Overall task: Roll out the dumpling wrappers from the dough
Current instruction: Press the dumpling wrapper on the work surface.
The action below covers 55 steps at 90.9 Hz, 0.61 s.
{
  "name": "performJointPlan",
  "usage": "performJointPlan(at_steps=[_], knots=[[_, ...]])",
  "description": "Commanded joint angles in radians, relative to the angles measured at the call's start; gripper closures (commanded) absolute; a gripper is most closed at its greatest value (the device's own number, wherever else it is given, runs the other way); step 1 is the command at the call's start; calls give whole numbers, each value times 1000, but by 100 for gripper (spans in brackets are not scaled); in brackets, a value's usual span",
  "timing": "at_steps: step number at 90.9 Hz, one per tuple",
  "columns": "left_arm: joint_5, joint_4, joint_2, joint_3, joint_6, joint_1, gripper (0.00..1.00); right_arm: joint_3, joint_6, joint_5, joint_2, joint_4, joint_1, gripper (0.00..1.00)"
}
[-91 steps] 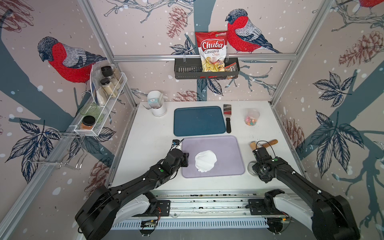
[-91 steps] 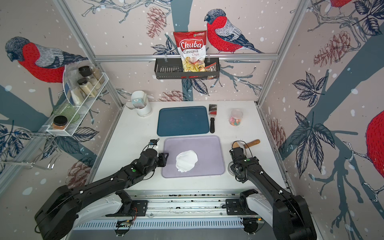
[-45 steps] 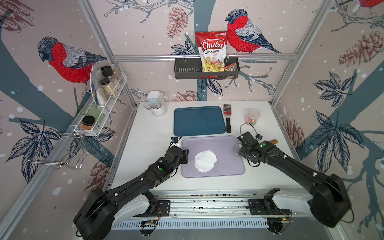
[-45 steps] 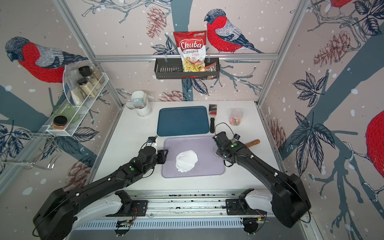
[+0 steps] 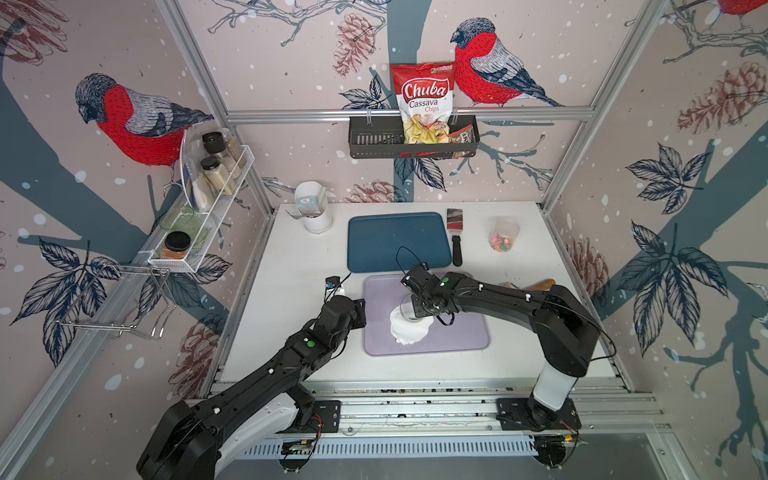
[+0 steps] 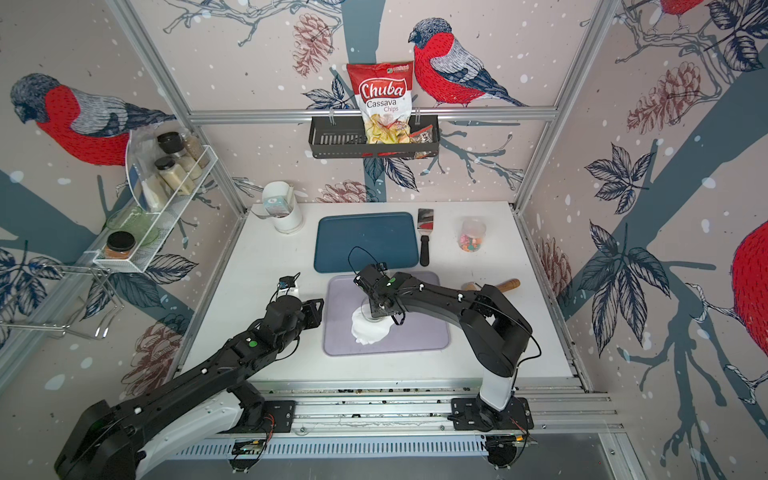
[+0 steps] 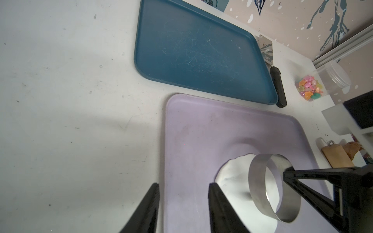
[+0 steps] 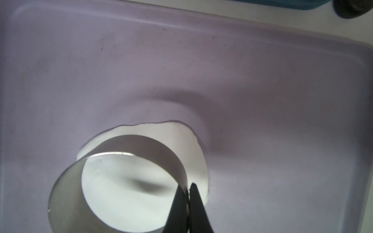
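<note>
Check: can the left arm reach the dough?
Probably yes: the open left gripper is at the lilac tray's edge, near the dough; the right gripper holds the ring cutter over only part.

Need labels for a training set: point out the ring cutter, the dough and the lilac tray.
ring cutter (image 7: 257,181): left wrist view, on its outer metal wall.
dough (image 5: 409,332): a top view, on the bare part beside the cutter.
lilac tray (image 6: 419,336): a top view, on its bare floor.

2 overhead; 2 wrists near lilac tray (image 7: 201,131).
</note>
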Motion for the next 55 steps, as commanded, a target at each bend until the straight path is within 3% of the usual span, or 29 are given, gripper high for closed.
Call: performJointPlan(at_steps=[1,55], knots=[[-3,-12,5,-2,-19,6,58,-17,-87,-80,14,38,6,100],[43,21,59,-12,-27,7,58,-38,-90,-68,56,-8,24,97]])
